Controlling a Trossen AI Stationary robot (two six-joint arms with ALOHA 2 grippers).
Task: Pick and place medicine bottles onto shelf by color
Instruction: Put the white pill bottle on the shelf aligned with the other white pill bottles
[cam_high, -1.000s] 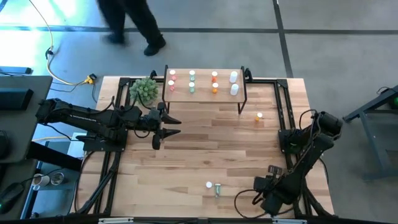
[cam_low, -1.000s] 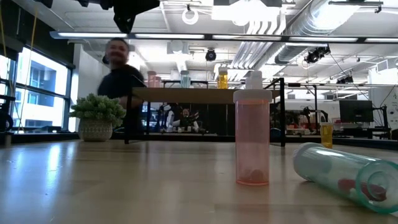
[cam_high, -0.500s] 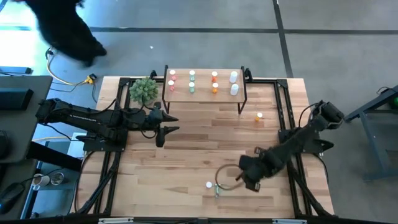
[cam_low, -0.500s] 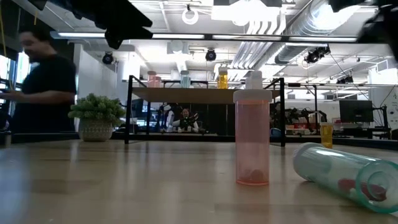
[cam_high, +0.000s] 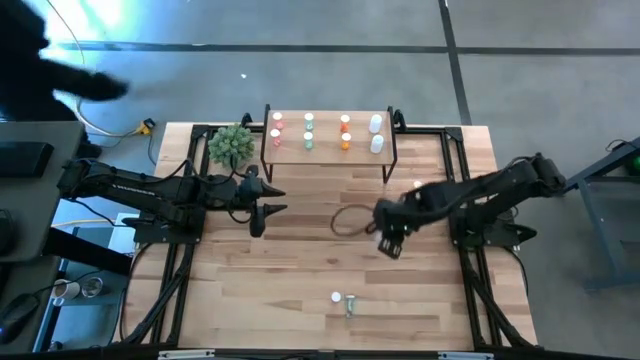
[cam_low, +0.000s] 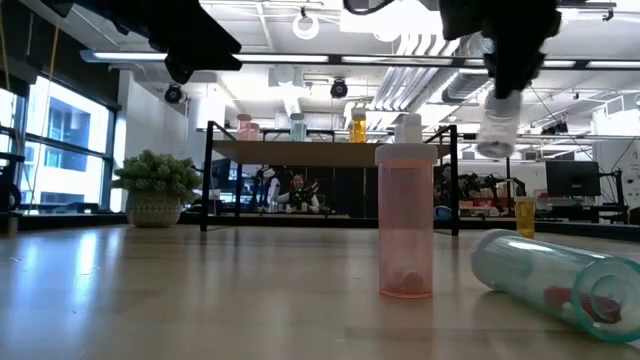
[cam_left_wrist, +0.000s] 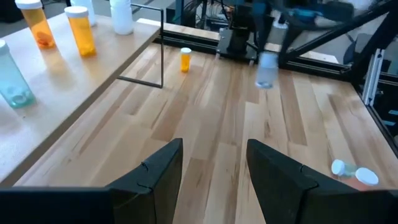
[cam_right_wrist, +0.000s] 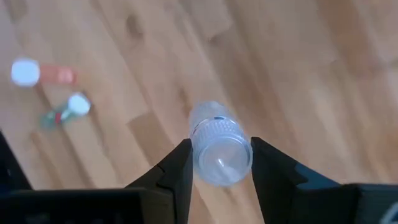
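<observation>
high view: table (cam_high: 300, 260) centre open

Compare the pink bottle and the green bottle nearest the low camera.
The pink bottle stands upright; the green bottle lies on its side beside it. The pink one's white cap points up; the green one's open-looking end faces the camera. Both are translucent, rest on the table and hold something small.

Potted plant (cam_high: 231, 145) at table's (cam_high: 300, 260) back left. Yellow cable (cam_high: 105, 125) on floor beyond. Person (cam_high: 40, 70) at far left, blurred.
</observation>
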